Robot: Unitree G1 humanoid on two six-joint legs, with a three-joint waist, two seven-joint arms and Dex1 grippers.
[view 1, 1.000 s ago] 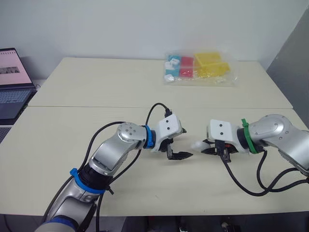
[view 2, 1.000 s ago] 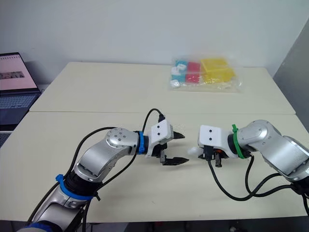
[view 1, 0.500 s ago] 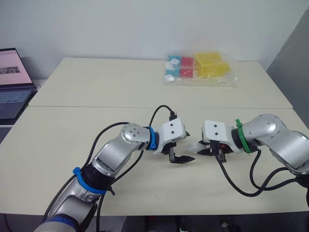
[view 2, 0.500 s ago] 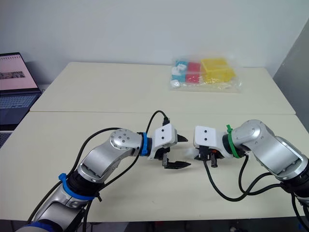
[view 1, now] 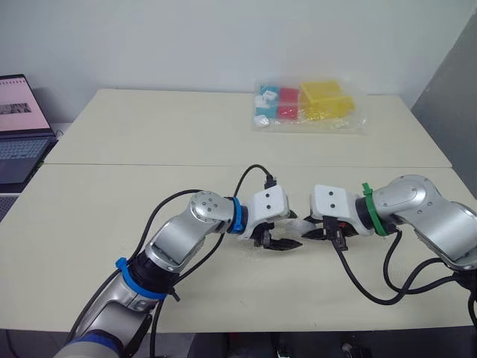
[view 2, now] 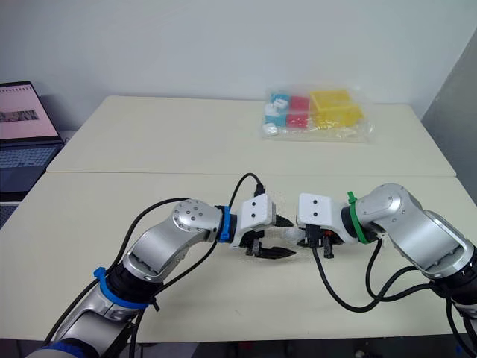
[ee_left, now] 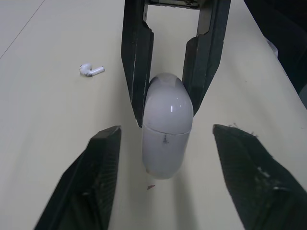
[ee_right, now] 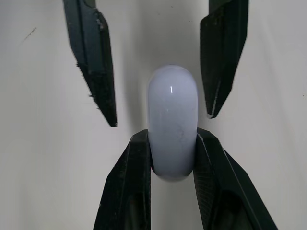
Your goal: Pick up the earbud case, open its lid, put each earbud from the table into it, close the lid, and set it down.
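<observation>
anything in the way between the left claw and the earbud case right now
Nothing visible. The left claw is open with a finger either side of the earbud case, which the right claw clamps; one earbud lies off to the side.

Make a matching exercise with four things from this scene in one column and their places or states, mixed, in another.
1. white oval earbud case
2. left gripper
3. small white earbud
4. clear plastic bag of coloured boxes

A. lying loose on the table
B. at the table's far side
C. open, fingers flanking the case
D. held by the right gripper

Pairs: 1-D, 2-C, 3-A, 4-B
</observation>
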